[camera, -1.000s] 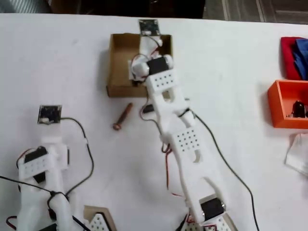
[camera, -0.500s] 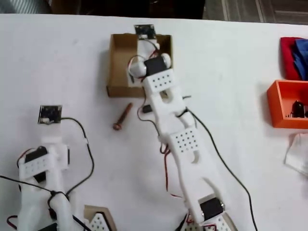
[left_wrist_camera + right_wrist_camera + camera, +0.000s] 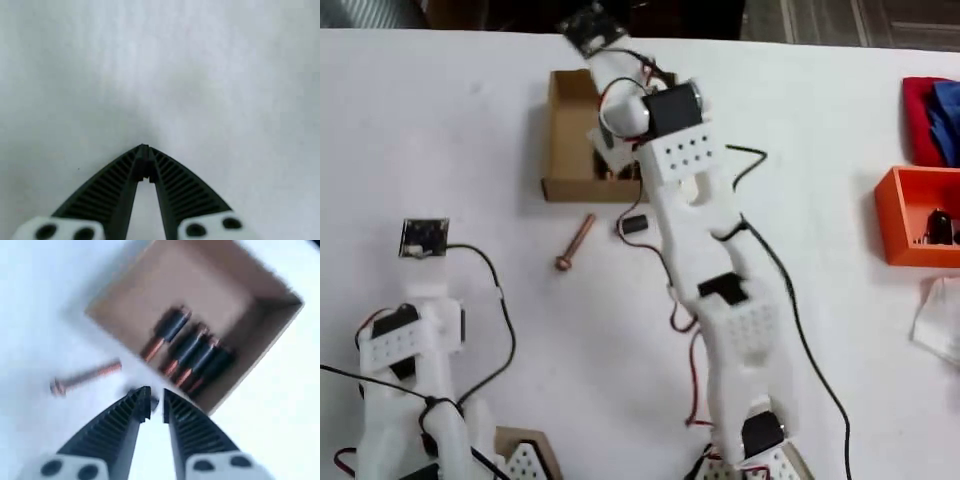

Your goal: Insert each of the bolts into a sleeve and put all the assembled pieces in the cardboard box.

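**One loose bolt waits for its sleeve**

The left gripper (image 3: 144, 160), closed, hangs near the table's left edge. The bolt (image 3: 575, 243) and sleeve (image 3: 634, 224) lie beside the box's near edge. The right gripper (image 3: 152, 402), slightly open and empty, should take the bolt mid-shank.

— What is everything set on?
— A flat white table top (image 3: 470, 130), evenly lit. Past its far edge a dark strip of floor (image 3: 670, 15) is seen.
— And at the side?
— An orange plastic bin (image 3: 895, 215) is placed there, a red and blue cloth (image 3: 930, 110) behind it.
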